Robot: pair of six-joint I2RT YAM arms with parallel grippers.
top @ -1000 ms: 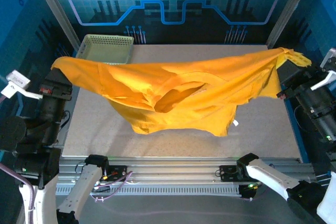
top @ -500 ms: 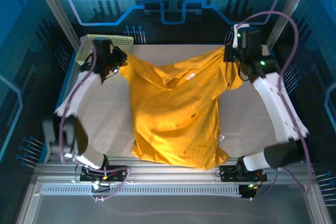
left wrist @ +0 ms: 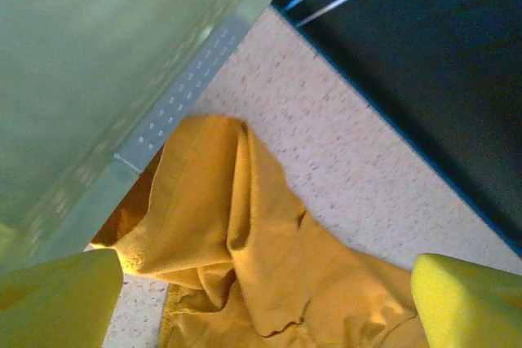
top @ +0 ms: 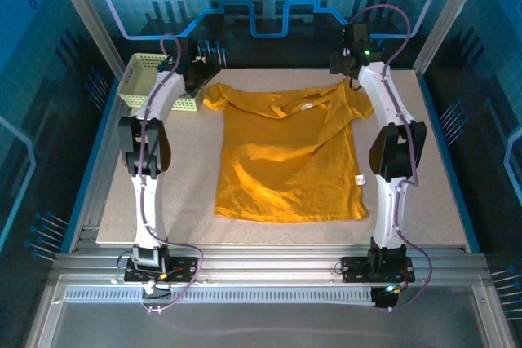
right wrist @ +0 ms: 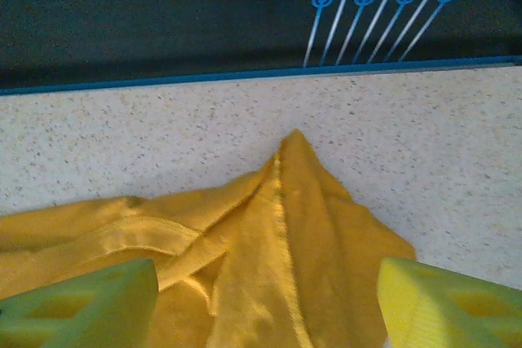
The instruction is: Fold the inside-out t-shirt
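Note:
The inside-out t-shirt (top: 285,160) lies spread flat on the table, collar toward the far edge and hem toward me, its plain mustard side up with seams showing. My left gripper (top: 198,79) hovers open over the shirt's far-left sleeve corner (left wrist: 236,218), which lies bunched against the basket. Over the far-right shoulder corner (right wrist: 302,226) my right gripper (top: 349,67) also stands open. In each wrist view the yellow-green fingers (left wrist: 65,299) (right wrist: 444,307) sit wide apart on either side of the cloth, with nothing pinched between them.
A pale green mesh basket (top: 155,79) stands at the far left corner, its wall (left wrist: 98,63) right beside the left sleeve. The table's far edge (right wrist: 261,77) runs just beyond both grippers. Speckled tabletop (top: 424,169) lies bare on both sides of the shirt.
The shirt hung stretched in the air between both shut grippers. The arms carried it to the far side and laid it flat. Both grippers have opened and let go of it.

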